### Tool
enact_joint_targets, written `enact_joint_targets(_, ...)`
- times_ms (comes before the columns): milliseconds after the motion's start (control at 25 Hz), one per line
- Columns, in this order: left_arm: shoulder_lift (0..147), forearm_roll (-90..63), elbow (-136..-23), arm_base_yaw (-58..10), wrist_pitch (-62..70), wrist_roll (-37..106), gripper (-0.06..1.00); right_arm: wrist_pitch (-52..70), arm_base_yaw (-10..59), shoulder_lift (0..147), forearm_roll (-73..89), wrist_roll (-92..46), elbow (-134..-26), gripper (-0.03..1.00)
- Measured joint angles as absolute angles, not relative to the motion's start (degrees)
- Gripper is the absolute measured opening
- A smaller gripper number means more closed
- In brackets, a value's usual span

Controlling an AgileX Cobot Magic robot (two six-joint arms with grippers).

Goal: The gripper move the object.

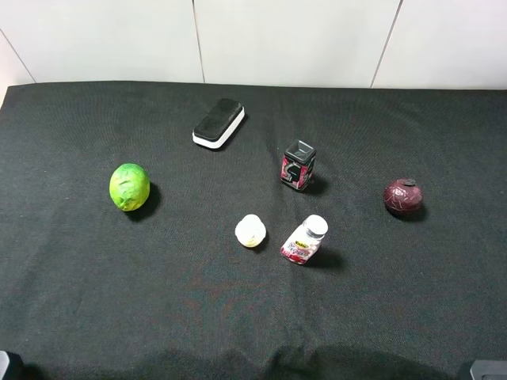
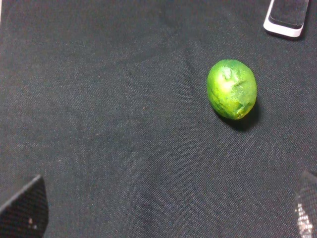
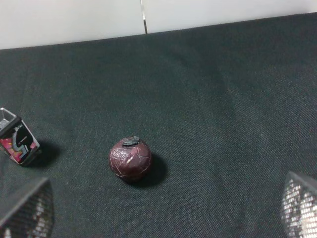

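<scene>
The object, a dark maroon ridged ball (image 1: 403,197), lies on the black cloth at the right, free of any grip. In the right wrist view the ball (image 3: 130,158) lies ahead of my right gripper (image 3: 163,210), whose two fingertips (image 3: 27,210) stand wide apart, open and empty. My left gripper (image 2: 166,213) is also open and empty, with its fingertips (image 2: 25,208) at the view's edges, and a green lime-like fruit (image 2: 231,89) lies ahead of it. In the exterior high view only small bits of both arms show at the front corners.
The green fruit (image 1: 129,187) lies at the left. A black-and-white eraser block (image 1: 219,123) lies at the back, a small black-and-red box (image 1: 298,165) stands mid-table, and a pale yellowish ball (image 1: 250,230) and a tipped white bottle (image 1: 304,240) lie in front of the box. A white wall borders the far edge.
</scene>
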State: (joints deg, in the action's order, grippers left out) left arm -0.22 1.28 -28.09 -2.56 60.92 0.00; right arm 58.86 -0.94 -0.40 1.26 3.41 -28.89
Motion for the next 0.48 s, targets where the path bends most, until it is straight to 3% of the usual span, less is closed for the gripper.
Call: enact_joint_targets(480, -0.2, 1.3, -28.1, -2.6, 60.9, 0.0, 0.98, 58.9, -0.9, -0.4, 1.3, 3.4, -28.9, 0.69)
